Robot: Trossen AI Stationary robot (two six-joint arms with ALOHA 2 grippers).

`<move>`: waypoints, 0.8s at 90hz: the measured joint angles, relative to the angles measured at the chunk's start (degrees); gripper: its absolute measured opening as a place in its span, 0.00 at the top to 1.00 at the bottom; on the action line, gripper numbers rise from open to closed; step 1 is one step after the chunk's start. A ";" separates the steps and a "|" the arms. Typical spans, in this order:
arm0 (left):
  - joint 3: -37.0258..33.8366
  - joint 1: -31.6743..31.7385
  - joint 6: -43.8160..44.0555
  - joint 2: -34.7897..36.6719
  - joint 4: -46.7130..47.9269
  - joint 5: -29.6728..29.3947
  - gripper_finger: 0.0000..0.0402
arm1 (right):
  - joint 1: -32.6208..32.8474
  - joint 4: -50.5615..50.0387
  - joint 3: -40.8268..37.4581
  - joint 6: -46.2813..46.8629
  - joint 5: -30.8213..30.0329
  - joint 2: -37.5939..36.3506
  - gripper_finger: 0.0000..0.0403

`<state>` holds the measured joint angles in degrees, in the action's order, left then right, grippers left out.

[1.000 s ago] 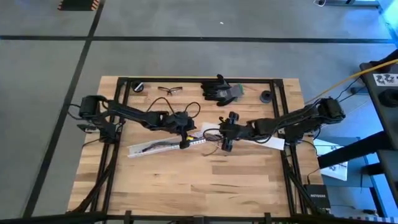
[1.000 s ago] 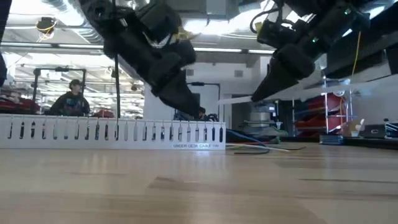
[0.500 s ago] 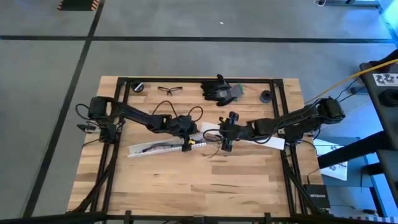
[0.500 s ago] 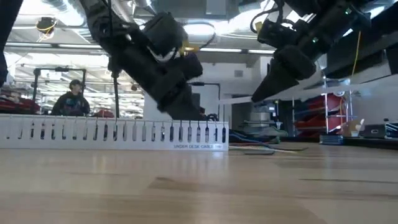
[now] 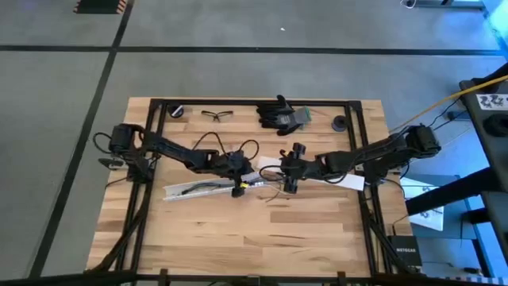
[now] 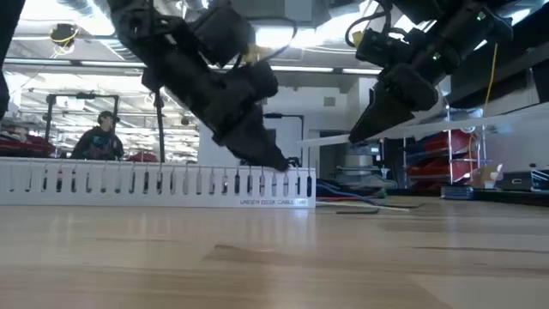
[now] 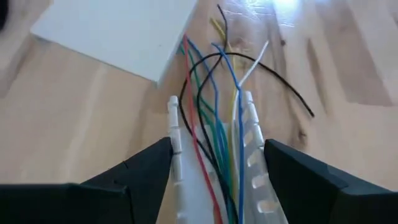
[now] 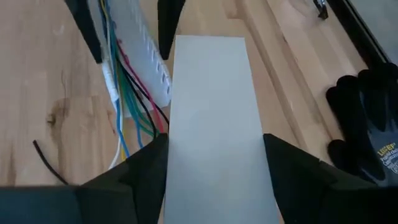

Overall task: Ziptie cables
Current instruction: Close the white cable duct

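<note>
Mid-table, unzipped cables [image 7: 214, 134] lie in the slotted channel [image 7: 249, 155]; left gripper [image 7: 214, 177] straddles it spread, right gripper [image 8: 214, 180] clamps a white cover strip [image 8: 211, 118].

I am looking at a table [image 5: 238, 238] made of pale wood strips, smooth, and it is shining a little where the light hits. The slotted channel [image 7: 252, 146] is looking like white plastic, smooth and a bit glossy. The cables [image 7: 208, 118] are showing thin, shiny plastic skins in red, green, blue, yellow and black. The flat white strip [image 8: 211, 118] is looking smooth and matt, like plastic. The glove [image 8: 367, 124] is looking like black cloth with a rubbery, bumpy coat. The left gripper's fingers [image 7: 143, 171] are looking like matt black plastic.
</note>
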<state>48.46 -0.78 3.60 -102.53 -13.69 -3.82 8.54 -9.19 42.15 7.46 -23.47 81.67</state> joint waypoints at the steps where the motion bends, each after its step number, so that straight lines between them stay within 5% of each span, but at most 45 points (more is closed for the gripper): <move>1: 0.01 -0.06 0.03 -0.12 -0.07 -0.12 0.40 | 0.00 -0.01 0.00 -0.01 -0.01 -0.01 0.46; 72: -1.06 -2.92 -1.62 -7.05 -17.37 -0.50 0.40 | 0.29 0.12 -0.04 1.58 5.94 0.07 0.46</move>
<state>47.40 -3.70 1.98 -109.58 -31.07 -4.32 8.83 -9.07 42.11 9.04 -17.52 81.73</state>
